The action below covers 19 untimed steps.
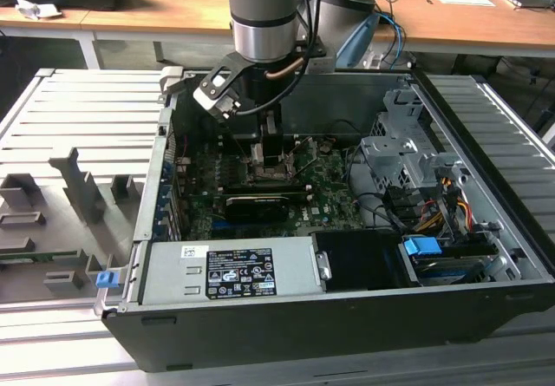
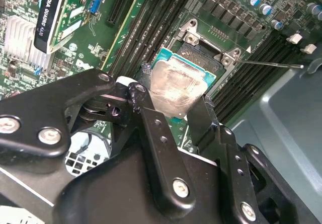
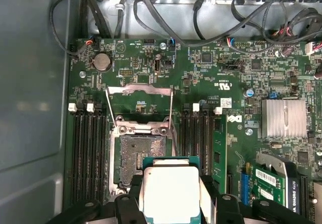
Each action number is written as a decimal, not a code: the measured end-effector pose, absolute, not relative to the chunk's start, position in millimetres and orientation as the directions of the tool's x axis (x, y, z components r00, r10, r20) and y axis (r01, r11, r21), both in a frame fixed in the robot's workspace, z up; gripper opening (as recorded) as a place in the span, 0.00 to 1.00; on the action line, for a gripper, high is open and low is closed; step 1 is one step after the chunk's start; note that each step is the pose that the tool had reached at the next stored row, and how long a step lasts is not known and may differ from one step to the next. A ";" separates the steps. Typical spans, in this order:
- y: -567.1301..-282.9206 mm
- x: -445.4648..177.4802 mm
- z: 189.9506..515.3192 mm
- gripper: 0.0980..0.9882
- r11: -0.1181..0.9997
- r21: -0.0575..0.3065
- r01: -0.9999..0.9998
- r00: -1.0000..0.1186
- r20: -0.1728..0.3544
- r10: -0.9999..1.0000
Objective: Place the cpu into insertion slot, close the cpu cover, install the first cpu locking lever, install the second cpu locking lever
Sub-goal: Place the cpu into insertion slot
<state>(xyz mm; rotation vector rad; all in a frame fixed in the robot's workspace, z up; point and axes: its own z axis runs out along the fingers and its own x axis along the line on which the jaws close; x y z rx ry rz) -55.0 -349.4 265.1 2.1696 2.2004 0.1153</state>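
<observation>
Over motherboard inside open case: gripper clamped on cpu, chip held above near edge of insertion slot, not seated. Cpu cover flipped open. One locking lever stands free. Judgement: all four steps outstanding.

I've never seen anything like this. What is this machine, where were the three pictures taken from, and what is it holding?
It is a robot arm reaching into an open computer case. The exterior view looks on from outside. Both wrist views come from cameras riding on the arm, facing the green circuit board. Its gripper, a two-fingered clamp, is shut on the cpu, a flat silvery chip. Close by is the insertion slot, an empty black square socket, with the cpu cover swung open.
</observation>
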 end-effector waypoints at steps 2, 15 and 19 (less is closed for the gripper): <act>-349.4 -55.0 264.7 0.48 0.013 0.088 0.996 -0.015 0.017 1.000; -349.3 -55.0 257.2 0.48 0.013 0.090 0.996 -0.015 0.017 1.000; -349.3 -55.0 254.2 0.48 0.013 0.089 0.996 -0.015 0.017 1.000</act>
